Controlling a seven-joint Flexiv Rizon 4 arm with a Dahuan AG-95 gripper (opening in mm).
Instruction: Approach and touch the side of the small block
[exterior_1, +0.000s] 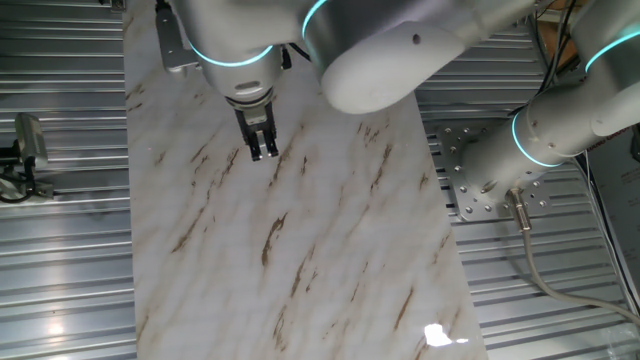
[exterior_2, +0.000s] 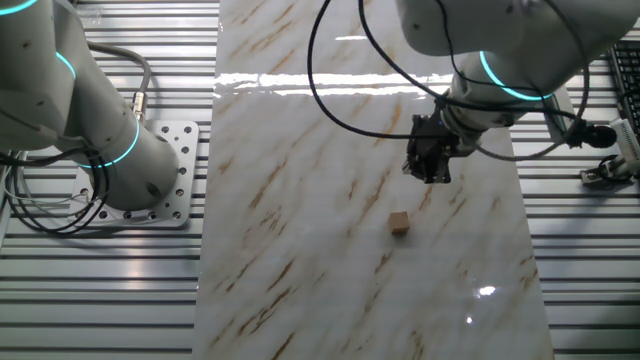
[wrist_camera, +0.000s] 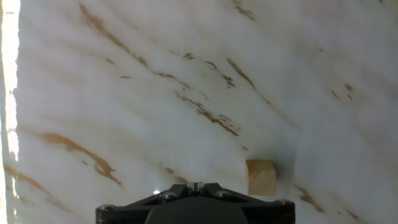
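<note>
The small block is a tiny tan cube lying on the marble-patterned sheet. In the hand view the block sits just right of and beyond my fingertips. My gripper hovers above the sheet, up and to the right of the block and apart from it. In the hand view the gripper shows its two black fingers pressed together with nothing between them. In one fixed view the gripper points down over the sheet, and I cannot see the block there.
The marble sheet lies on ridged metal flooring. The arm's base stands on a perforated plate beside the sheet, also seen in one fixed view. A small metal fixture sits off the sheet's other side.
</note>
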